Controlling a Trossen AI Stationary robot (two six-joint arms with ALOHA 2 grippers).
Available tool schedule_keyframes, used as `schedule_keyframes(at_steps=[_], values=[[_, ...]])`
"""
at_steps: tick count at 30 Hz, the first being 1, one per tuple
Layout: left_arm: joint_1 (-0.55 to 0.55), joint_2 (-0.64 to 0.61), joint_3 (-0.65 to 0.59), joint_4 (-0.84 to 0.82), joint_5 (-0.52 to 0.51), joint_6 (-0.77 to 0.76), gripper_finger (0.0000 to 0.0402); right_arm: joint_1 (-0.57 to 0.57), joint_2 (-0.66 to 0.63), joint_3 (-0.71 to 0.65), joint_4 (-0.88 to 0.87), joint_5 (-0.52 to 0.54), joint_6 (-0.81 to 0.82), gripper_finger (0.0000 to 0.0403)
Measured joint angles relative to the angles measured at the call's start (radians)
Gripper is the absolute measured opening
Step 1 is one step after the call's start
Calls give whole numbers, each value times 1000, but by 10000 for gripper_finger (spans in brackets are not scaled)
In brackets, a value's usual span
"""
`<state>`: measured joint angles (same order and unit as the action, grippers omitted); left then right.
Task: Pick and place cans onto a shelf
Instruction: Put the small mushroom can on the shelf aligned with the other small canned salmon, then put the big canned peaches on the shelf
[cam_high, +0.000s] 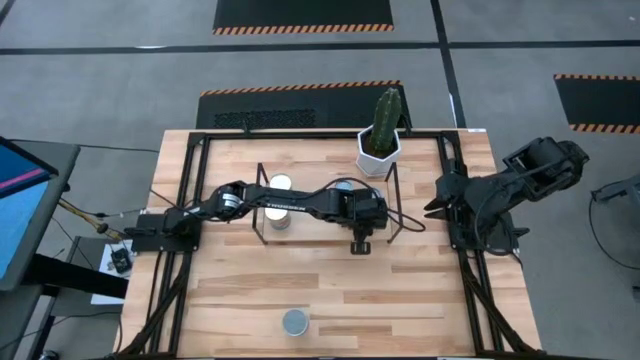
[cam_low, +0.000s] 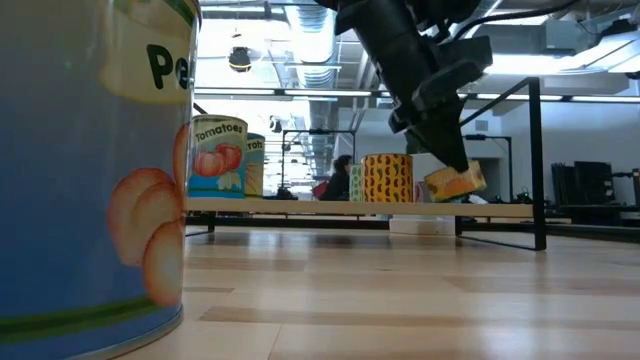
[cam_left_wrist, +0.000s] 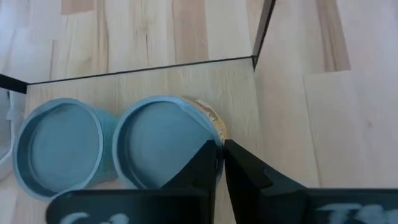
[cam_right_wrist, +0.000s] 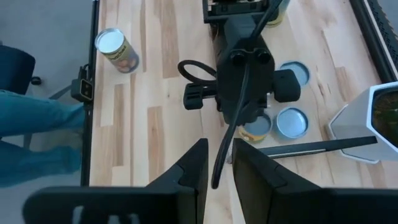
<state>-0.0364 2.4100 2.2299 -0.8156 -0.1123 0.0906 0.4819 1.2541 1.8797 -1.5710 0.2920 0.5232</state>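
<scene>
The shelf (cam_high: 300, 232) (cam_low: 300, 206) stands mid-table with several cans on its board, among them a white-topped can (cam_high: 282, 183) and a blue-grey-topped can (cam_high: 343, 185). My left gripper (cam_high: 362, 232) (cam_left_wrist: 221, 150) hangs over the shelf's right part, shut on a tan-labelled can (cam_low: 456, 182) (cam_left_wrist: 163, 149). Beside it stands another blue-grey-topped can (cam_left_wrist: 59, 149). A peach-labelled can (cam_high: 295, 321) (cam_low: 90, 170) stands alone near the table's near edge. My right gripper (cam_high: 432, 208) (cam_right_wrist: 219, 152) waits at the table's right, fingers a little apart, empty. My left gripper pinches the tan can by the rim of its top (cam_left_wrist: 214, 134), one finger over the blue-grey lid and one outside the wall. The fingers come from above, slanting down. The can hangs tilted below them (cam_low: 456, 182); whether its lower edge touches the board, I cannot tell.
A white hexagonal pot with a cactus (cam_high: 380, 148) stands just beyond the shelf's right far corner. Black frame rails (cam_high: 185, 250) run along the table's left and right sides. Bare wood lies between the shelf and the lone can.
</scene>
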Motion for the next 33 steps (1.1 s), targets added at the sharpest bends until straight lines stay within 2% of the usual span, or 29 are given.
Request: schedule_keyframes(at_steps=[9,12,17,21,24,30,33], values=[[-2,0,0,5,7,3,52,4,0,0,0,0,1,98],[-3,-17,-1,-11,38,-3,66,4,0,0,0,0,2,98],[-41,-160,-1,-103,40,-32,79,4,0,0,0,-5,2,98],[-96,-306,3,-265,28,-89,81,3,13,0,13,3,1,98],[-156,-362,1,-424,-52,-160,81,1,62,-7,33,35,-20,98],[-298,-421,0,-761,-292,-353,81,-22,212,-46,203,44,-227,98],[-363,-465,-56,-738,-340,-429,81,-38,290,-50,340,30,-334,98]])
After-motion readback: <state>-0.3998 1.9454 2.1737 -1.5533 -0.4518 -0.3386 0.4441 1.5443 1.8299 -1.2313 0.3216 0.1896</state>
